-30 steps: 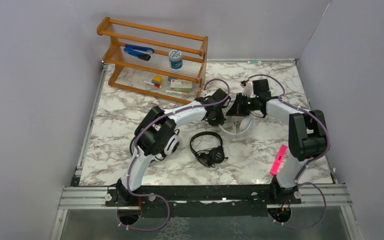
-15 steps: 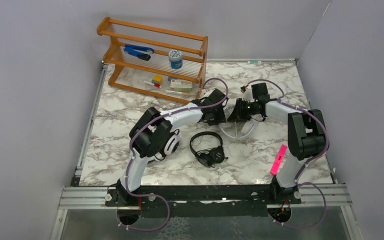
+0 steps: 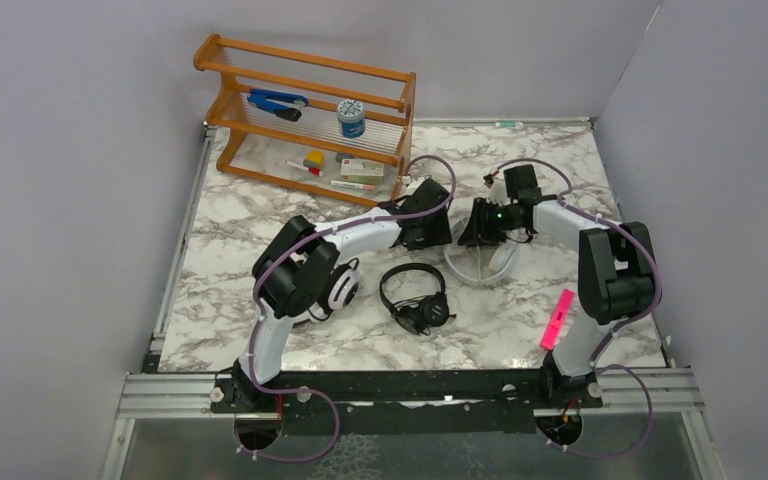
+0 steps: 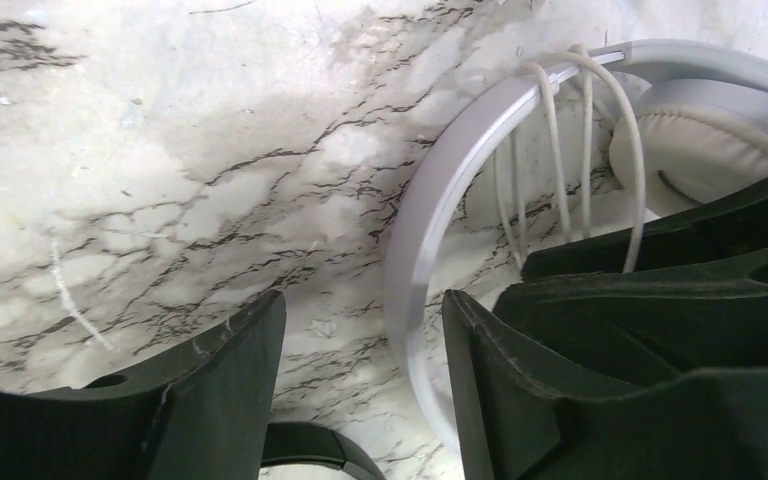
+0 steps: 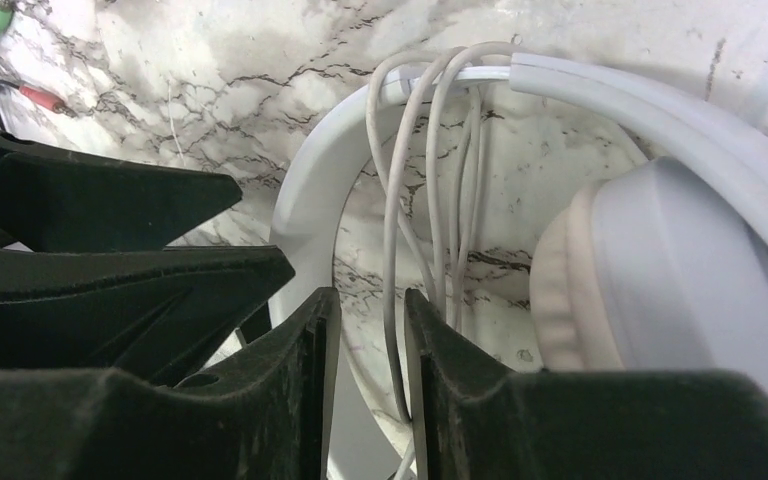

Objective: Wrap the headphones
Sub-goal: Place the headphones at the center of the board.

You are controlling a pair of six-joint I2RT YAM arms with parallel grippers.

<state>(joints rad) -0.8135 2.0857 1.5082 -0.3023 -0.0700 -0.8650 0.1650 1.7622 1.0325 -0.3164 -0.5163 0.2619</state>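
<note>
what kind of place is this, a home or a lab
Probably a robot lab cell, not a home: two white-and-black arms bolted to an aluminium rail, plain grey partition walls around a marble-patterned tabletop, and a wooden rack.

Marble table (image 3: pixel 230 240): wooden rack (image 3: pixel 305 125) stands at far left corner; all-white headphones (image 4: pixel 415 250) lie flat near centre, cord looped over band; small black headphones (image 3: pixel 422 316) nearer front; white headphones with black pads (image 3: pixel 343 290) just to their left.
</note>
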